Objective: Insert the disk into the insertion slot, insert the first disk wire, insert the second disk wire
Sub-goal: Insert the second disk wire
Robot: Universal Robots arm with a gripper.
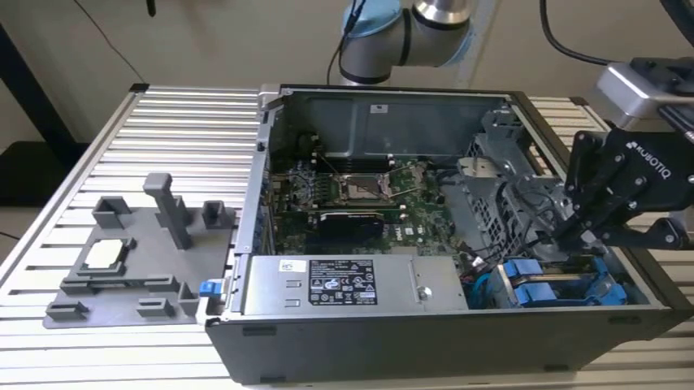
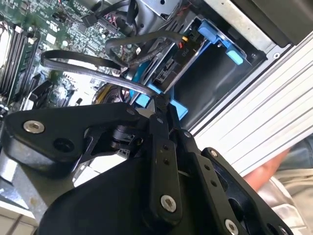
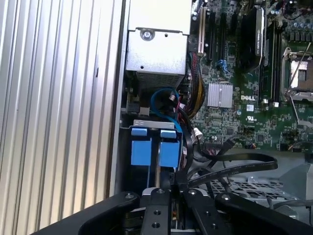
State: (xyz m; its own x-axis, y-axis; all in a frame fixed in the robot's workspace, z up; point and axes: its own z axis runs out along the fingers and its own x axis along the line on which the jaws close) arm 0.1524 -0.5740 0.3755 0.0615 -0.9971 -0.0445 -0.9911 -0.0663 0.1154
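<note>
Inside the open computer case (image 1: 369, 341), at its front corner on the exterior view's right, we see the gripper (image 1: 564, 237) lowered with its fingers together, pinching a black cable (image 2: 88, 73) just above the disk (image 1: 548, 288) in its blue caddy. Steel walls crowd close. We leave the labels unread.

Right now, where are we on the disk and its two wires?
Disk in, wire work still under way, by the look of it: the blue-framed silver disk sits down in the drive bay of the open computer case. In hand: the black gripper hangs at that bay, its tip among the black flat cables beside the blue caddy. Whether either wire is plugged in cannot be told.
</note>
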